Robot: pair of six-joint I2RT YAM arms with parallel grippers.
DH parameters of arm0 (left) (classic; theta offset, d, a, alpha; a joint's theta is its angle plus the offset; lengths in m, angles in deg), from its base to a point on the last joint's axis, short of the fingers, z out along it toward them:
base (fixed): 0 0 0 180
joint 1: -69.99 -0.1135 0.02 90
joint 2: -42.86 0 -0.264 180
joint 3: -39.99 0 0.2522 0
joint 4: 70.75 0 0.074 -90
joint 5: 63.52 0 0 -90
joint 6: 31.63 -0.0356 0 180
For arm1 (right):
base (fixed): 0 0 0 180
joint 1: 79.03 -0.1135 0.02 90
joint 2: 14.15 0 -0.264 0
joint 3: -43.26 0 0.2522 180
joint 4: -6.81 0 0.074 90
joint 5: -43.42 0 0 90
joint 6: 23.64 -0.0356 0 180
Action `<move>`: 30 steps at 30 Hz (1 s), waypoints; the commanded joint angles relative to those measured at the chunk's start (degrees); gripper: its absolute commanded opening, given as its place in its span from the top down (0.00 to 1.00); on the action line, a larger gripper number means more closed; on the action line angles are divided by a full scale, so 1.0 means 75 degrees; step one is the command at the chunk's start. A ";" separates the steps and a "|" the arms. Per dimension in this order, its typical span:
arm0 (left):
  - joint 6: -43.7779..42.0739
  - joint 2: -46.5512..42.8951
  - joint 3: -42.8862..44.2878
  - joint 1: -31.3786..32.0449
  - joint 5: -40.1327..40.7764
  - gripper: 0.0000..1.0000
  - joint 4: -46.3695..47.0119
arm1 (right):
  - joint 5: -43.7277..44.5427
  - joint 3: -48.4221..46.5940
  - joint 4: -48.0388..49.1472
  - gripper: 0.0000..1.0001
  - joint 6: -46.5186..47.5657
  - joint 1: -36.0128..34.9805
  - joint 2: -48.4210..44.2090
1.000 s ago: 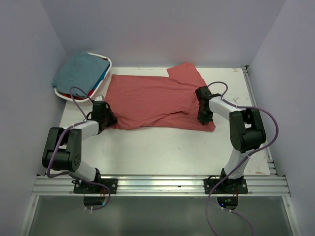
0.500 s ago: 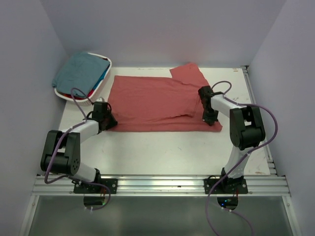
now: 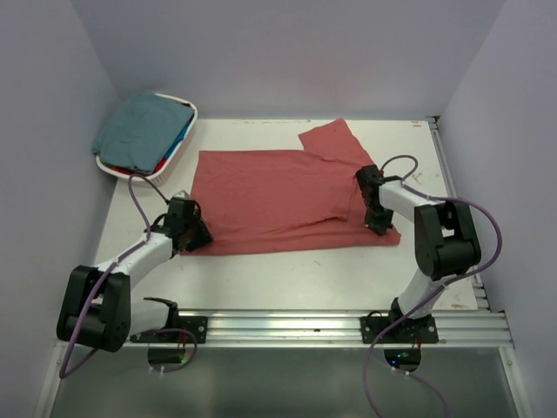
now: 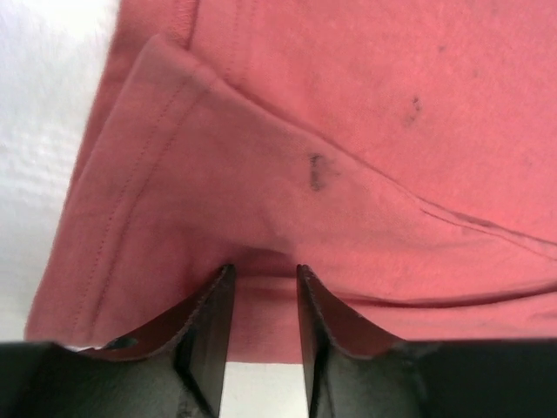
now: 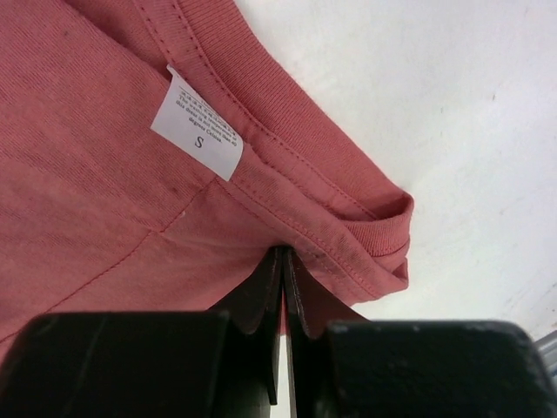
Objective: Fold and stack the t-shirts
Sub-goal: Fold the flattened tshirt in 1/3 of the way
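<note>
red t-shirt [image 3: 278,196] flat, near hem — table [image 3: 287,274] edge

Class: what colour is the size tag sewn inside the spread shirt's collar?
White, with dark print, on the size tag; clearest in the right wrist view.

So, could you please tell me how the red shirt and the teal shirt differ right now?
The red shirt lies spread flat on the table; the teal shirt sits bunched in the white basket. The left gripper and right gripper are on the red shirt's near corners; nothing touches the teal shirt. Both are plain soft cloth.
</note>
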 commanded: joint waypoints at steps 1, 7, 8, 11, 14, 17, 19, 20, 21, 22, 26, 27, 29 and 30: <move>0.0171 -0.0426 -0.0090 0.0202 0.0480 0.59 -0.1583 | -0.0215 0.0478 -0.0704 0.92 0.0038 0.0037 -0.0640; 0.0089 -0.1470 0.0730 0.0343 0.0691 0.21 -0.1620 | -0.1210 -0.0014 -0.0622 0.51 0.0530 -0.0314 -0.2074; 0.0054 -0.1552 0.0929 0.0343 0.0715 0.14 -0.1573 | -0.1304 -0.0165 -0.0587 0.49 0.0577 -0.0373 -0.2144; -0.0098 -0.1530 0.1269 0.0354 0.0867 0.09 -0.1374 | -0.2123 -0.0388 -0.0202 0.46 0.0764 -0.0490 -0.1936; -0.0192 -0.1285 0.1667 0.0343 0.0938 0.08 -0.1244 | -0.2861 -0.0565 0.0266 0.51 0.0823 -0.0502 -0.1515; -0.0181 -0.1061 0.2031 0.0343 0.0961 0.08 -0.1198 | -0.3249 -0.0729 0.0549 0.53 0.0730 -0.0514 -0.1069; -0.0158 -0.0979 0.2172 0.0354 0.0949 0.08 -0.1162 | -0.3355 -0.0811 0.0655 0.55 0.0671 -0.0526 -0.0892; -0.0134 -0.0990 0.2173 0.0343 0.0949 0.08 -0.1127 | -0.3425 -0.0823 0.0667 0.56 0.0625 -0.0514 -0.0833; -0.0134 -0.1002 0.2173 0.0354 0.0949 0.08 -0.1092 | -0.3414 -0.0823 0.0690 0.56 0.0601 -0.0514 -0.0775; -0.0122 -0.1037 0.2161 0.0354 0.0972 0.08 -0.1103 | -0.3425 -0.0777 0.0818 0.56 0.0577 -0.0514 -0.0762; -0.0064 -0.1131 0.2033 0.0343 0.1055 0.08 -0.1033 | -0.3859 -0.0718 0.1042 0.57 0.0519 -0.0514 -0.0645; -0.0064 -0.1119 0.1997 0.0354 0.1055 0.08 -0.1022 | -0.3871 -0.0718 0.1054 0.57 0.0507 -0.0526 -0.0575; -0.0064 -0.1107 0.1951 0.0343 0.1055 0.08 -0.1033 | -0.3918 -0.0706 0.1135 0.57 0.0495 -0.0526 -0.0540; -0.0064 -0.1119 0.1927 0.0343 0.1055 0.08 -0.1010 | -0.3918 -0.0694 0.1147 0.57 0.0495 -0.0526 -0.0516</move>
